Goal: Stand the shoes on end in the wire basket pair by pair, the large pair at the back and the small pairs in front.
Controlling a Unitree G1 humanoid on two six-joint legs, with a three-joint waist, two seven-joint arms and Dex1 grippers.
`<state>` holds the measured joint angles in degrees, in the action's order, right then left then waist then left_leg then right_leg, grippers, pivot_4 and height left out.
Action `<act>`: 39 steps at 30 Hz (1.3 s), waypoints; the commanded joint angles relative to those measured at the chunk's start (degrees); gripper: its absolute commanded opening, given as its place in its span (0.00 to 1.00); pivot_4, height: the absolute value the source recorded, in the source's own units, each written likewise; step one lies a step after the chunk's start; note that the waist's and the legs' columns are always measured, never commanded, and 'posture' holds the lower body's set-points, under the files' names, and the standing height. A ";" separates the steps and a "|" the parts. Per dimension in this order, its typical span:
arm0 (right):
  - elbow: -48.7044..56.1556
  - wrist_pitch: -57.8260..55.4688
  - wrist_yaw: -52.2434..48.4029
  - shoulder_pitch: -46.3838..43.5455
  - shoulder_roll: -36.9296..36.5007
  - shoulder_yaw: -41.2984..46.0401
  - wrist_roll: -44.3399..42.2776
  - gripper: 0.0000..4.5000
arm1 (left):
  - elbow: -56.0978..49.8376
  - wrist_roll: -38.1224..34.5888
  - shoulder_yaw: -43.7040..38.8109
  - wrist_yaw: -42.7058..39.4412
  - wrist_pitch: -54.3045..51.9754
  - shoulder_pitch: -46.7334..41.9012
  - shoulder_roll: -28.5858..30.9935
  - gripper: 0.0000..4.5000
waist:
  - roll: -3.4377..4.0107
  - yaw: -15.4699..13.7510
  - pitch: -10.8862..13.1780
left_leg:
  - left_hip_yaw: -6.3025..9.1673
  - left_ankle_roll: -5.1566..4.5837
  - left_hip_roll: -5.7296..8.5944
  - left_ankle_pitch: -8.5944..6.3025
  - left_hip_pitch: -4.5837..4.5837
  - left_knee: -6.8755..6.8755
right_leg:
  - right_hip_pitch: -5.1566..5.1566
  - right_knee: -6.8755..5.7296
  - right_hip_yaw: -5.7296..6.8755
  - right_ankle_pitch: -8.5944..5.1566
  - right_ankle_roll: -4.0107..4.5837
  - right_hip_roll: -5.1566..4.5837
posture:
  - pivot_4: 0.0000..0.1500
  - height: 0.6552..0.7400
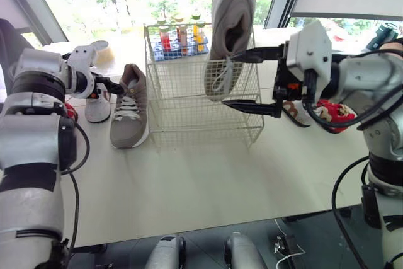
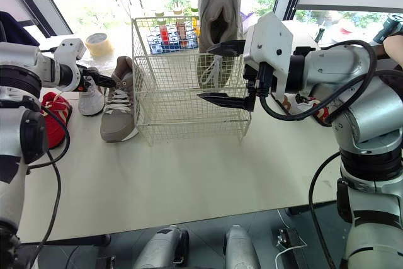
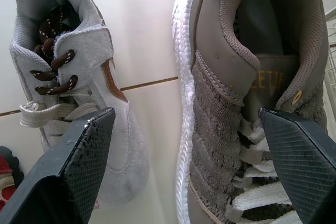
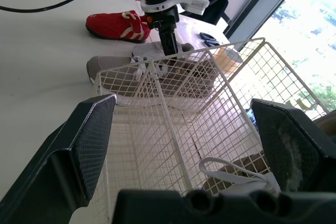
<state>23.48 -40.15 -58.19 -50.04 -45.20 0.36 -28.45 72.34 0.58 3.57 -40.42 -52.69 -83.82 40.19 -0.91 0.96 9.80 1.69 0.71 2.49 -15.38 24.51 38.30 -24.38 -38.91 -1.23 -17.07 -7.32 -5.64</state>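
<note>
A white wire basket (image 1: 189, 111) stands mid-table. One large taupe shoe (image 1: 230, 36) stands on end in its back right corner, toe down. My right gripper (image 1: 242, 81) is open at the basket's right side, its fingers spread on either side of the wire wall, next to that shoe. The matching large taupe shoe (image 1: 129, 108) lies flat left of the basket, beside a small light grey shoe (image 1: 97, 106). My left gripper (image 1: 113, 84) hovers open just above the heels of these two. A red shoe (image 2: 53, 114) lies at the far left.
A rack of coloured bottles (image 1: 182, 36) stands behind the basket. A tape roll (image 2: 97, 43) sits at the back left. A sandal (image 1: 295, 113) and red-and-white footwear (image 1: 330, 114) lie right of the basket under my right arm. Bare tabletop runs along the front.
</note>
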 commanded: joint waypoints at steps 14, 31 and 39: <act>1.11 0.99 1.71 -1.13 -0.90 0.83 -0.33 1.00 | 2.90 0.86 -3.78 6.41 8.27 5.85 -4.60 0.71 | -0.02 -0.26 -0.05 | 0.00 0.00 0.02 0.00 -0.01 0.10 | -0.01 -0.11 0.00 0.00 0.00 -0.04 | 1.00 1.00; 0.65 1.40 2.88 -0.37 -1.16 1.34 -0.42 1.00 | -1.53 -12.16 -24.33 18.53 17.24 -0.79 -1.44 0.00 | -0.37 -0.12 0.11 | 0.03 -0.16 -0.04 -0.09 0.11 0.63 | -0.06 -0.33 0.03 0.00 0.01 -0.02 | 1.00 1.00; -1.50 2.83 3.42 -1.23 -0.80 0.85 0.48 1.00 | -9.86 -14.25 -24.85 14.84 20.23 -9.19 2.45 0.00 | -0.46 0.00 0.15 | 0.09 -0.07 0.18 -0.04 1.03 0.86 | -0.77 -0.39 0.19 0.09 -0.14 -0.23 | 1.00 1.00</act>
<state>21.64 -38.55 -55.25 -49.95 -45.90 0.14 -28.26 66.85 -12.52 -21.08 -23.77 -34.47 -89.31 40.56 -1.37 0.96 9.96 1.76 0.62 2.67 -15.43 25.52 39.16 -25.14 -39.29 -1.05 -16.98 -7.47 -5.87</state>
